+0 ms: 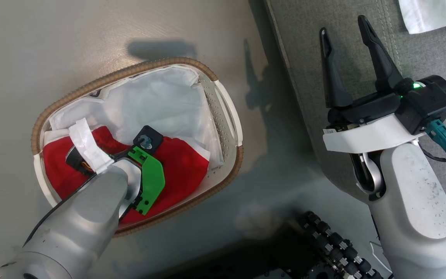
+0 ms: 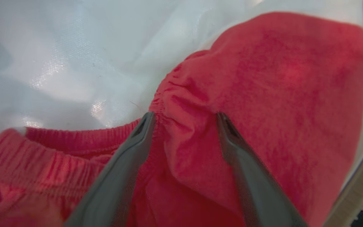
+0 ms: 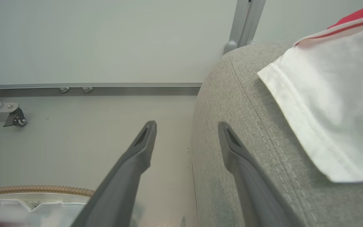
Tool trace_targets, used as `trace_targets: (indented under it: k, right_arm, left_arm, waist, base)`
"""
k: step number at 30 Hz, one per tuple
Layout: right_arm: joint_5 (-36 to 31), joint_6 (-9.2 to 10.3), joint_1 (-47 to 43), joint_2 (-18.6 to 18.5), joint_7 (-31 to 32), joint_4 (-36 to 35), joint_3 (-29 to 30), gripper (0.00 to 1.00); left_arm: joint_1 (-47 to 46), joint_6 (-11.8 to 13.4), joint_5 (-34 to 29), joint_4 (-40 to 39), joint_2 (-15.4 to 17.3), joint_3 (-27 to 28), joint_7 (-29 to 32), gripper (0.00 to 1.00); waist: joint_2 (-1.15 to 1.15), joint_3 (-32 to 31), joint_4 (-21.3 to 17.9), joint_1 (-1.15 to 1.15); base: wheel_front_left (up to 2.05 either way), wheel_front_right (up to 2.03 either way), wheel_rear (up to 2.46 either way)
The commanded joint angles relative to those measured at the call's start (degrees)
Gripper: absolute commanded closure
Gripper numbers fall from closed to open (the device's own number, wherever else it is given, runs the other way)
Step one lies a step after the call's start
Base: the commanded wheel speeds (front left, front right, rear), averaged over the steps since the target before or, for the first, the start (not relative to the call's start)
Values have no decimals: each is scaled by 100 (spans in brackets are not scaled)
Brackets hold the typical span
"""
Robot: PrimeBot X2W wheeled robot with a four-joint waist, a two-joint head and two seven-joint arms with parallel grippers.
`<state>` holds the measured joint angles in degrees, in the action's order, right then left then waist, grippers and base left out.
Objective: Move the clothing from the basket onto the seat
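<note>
Grasping is in hand: red shorts [image 2: 263, 94] in the basket [image 1: 130, 71] are straddled by the left claw [image 2: 184, 118], held apart; closing, then lifting to the seat [image 1: 292, 31], seems needed.

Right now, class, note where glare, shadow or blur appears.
Head view: shadow on the floor beyond the oval white brown-rimmed basket. Left wrist view: glare spots on the glossy white liner; bright red clothing blurs lower left. Right wrist view: right claw blurs near its base.
</note>
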<state>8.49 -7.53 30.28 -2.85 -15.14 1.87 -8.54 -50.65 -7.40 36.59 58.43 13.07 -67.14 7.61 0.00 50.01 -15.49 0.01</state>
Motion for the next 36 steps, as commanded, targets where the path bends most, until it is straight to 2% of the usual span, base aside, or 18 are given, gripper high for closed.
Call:
trace_targets:
  k: [1,11,13,14,15,17,18,25,36]
  right_arm:
    - [38,8,61,-8,-2,-26,-20,0]
    - [98,8,99,-9,-2,-62,-116,0]
    - [100,8,104,-9,-2,-64,-121,0]
    - [99,8,109,-9,-2,-63,-123,0]
    - [98,8,111,-9,-2,-59,-124,0]
    - [105,8,117,-9,-2,-43,-133,0]
    - [110,8,119,-9,-2,-37,-135,0]
    - [88,8,105,-9,-2,17,-92,0]
    - [-45,8,-8,-11,-2,108,34,0]
  left_arm:
    - [-86,-14,179,-34,50,-61,88,0]
    - [-165,-14,795,-168,221,-437,700,0]
    - [-179,-14,863,-136,231,-462,759,17]
    - [-183,-14,877,-122,234,-474,781,54]
    - [-183,-14,886,-109,236,-483,791,63]
    - [-182,-15,925,-91,246,-507,799,96]
    - [-184,-15,947,-84,261,-519,793,100]
    - [-195,-15,992,-150,326,-572,565,100]
    - [-255,-15,1101,-281,293,-566,-646,100]
  waist:
    - [0,113,-91,-1]
    - [0,216,-123,-1]
    - [0,228,-123,-1]
    - [0,232,-123,-1]
    - [0,233,-123,-1]
    - [0,230,-120,-1]
    - [0,225,-119,-1]
    - [0,103,-58,-1]
    - [0,-378,148,-1]
  base:
    - [0,0,0]
    - [0,0,0]
    - [0,0,0]
    - [0,0,0]
    - [0,0,0]
    - [0,0,0]
    - [0,0,0]
    - [0,0,0]
    - [0,0,0]
